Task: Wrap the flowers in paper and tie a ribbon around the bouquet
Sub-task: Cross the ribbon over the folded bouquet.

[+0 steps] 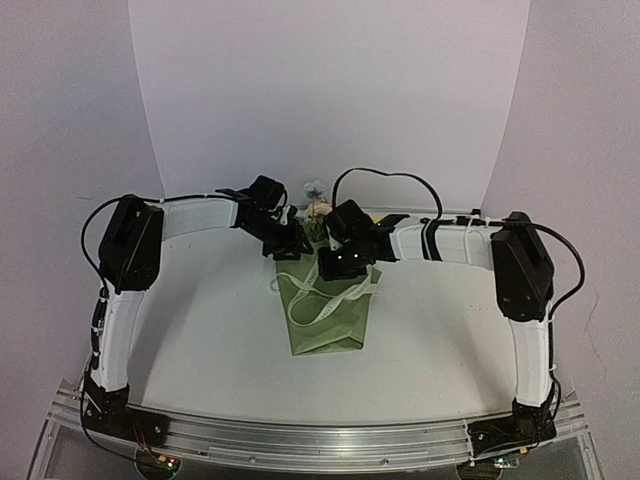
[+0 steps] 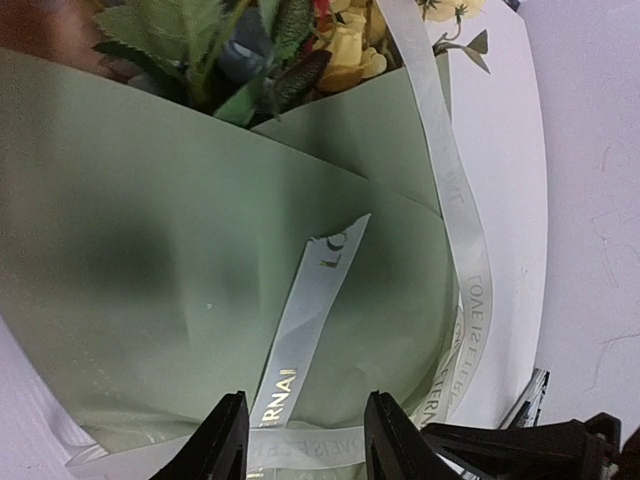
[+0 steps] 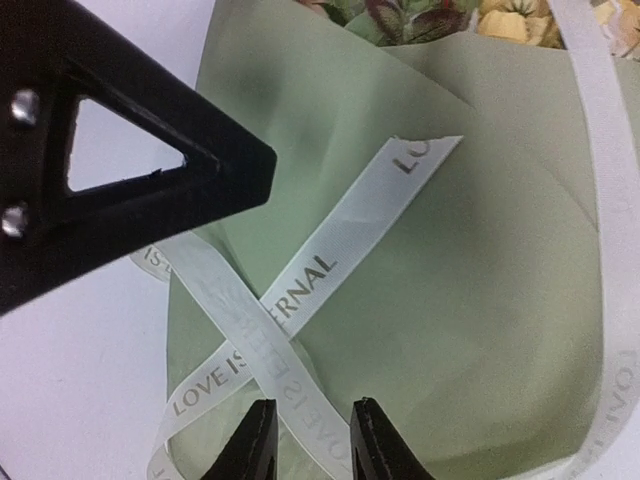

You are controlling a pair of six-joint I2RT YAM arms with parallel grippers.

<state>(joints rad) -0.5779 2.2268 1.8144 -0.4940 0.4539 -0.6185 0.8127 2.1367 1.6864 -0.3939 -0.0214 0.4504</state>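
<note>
The bouquet (image 1: pixel 328 335) lies flat on the table (image 1: pixel 200 340), midway between the two arms. Its narrow end is toward the arm bases and the flowers (image 1: pixel 318 207) point at the far wall. The paper (image 2: pixel 150 300) is folded over the stems, one flap overlapping the other along a slanted edge. Yellow blooms and green leaves show at the open top.

The ribbon (image 3: pixel 300 280) lies loose on the paper. One cut end rests flat in the middle of the wrap. From there the strip runs down and crosses a second strand in an X near the cone's lower part. A third strand runs up along the side of the paper toward the blooms. The lettering reads "LOVE IS ETERNAL".

The left claw (image 2: pixel 305 410) is at the bouquet's upper left edge, beside the flowers. Its jaws stand well apart. One strand of ribbon runs crosswise through the gap between the fingers, and the cut-end strip slants down toward that gap. Nothing is pinched.

The right claw (image 3: pixel 313 408) is over the upper middle of the wrap, just below the flowers in the top view and close to the left claw. Its jaws are apart by a narrower gap. The X of the ribbon lies just ahead of the fingertips, and one strand passes down between them without being clamped. I cannot tell whether either finger touches it.
</note>
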